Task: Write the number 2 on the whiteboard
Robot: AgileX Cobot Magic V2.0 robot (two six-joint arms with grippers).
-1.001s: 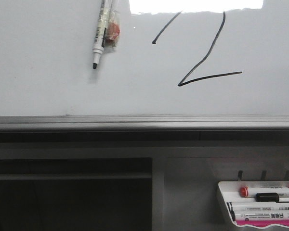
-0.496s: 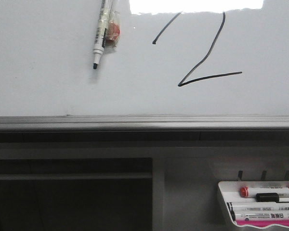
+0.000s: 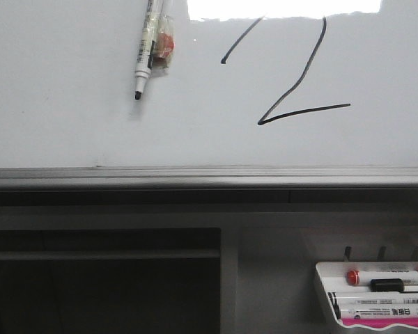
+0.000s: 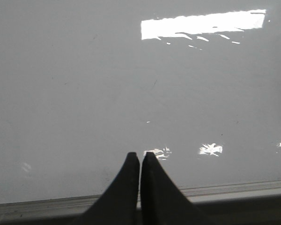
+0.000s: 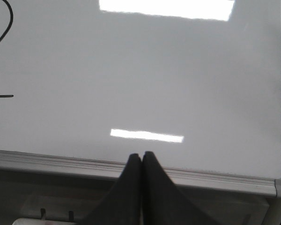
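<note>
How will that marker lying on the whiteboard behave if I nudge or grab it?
The marker has a slim round barrel, so it would probably roll on the glossy whiteboard. It looks rigid and light. The taped-on orange piece beside it may stop it rolling and could snag a hand.

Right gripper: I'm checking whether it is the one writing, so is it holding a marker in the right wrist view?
No: the right gripper shows its two dark fingers closed together with nothing between them, before the whiteboard.
</note>
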